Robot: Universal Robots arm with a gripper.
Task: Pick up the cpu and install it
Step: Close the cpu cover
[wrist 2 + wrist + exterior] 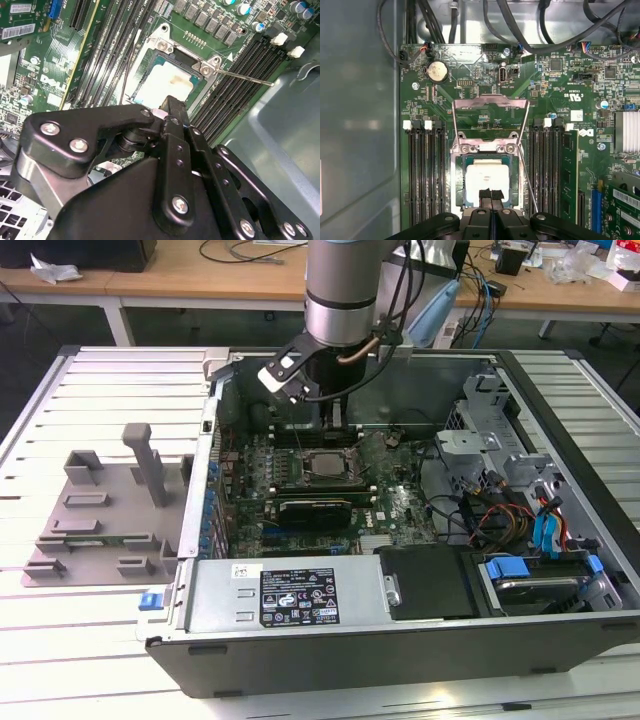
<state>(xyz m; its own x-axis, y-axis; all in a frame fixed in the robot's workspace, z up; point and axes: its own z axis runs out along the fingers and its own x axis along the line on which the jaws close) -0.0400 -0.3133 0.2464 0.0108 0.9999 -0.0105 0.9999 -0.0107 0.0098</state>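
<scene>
An open computer case (560, 390) lies on its side on a white slatted table (100, 390), and the arm reaches down into it over the green circuit board (555, 85). The cpu (487, 177) sits flat in its socket near the middle of the board, silver top facing up, and also shows in the exterior view (325, 465) and the second wrist view (167, 82). The socket's metal hold-down frame (490, 102) stands swung open, hinged up from one edge of the socket, and the thin wire lever (245, 77) juts out to one side, unlatched. The gripper (490, 194) hangs right above the cpu, near one of its edges. Its two black fingers (485, 196) are pressed together with nothing between them; whether the tips touch the chip cannot be told. Rows of black memory slots (425, 170) flank the socket on both sides, and a round coin battery (437, 71) sits beyond the raised frame. On the exterior view's left, a grey plastic tray (100, 510) rests on the table beside the case.
</scene>
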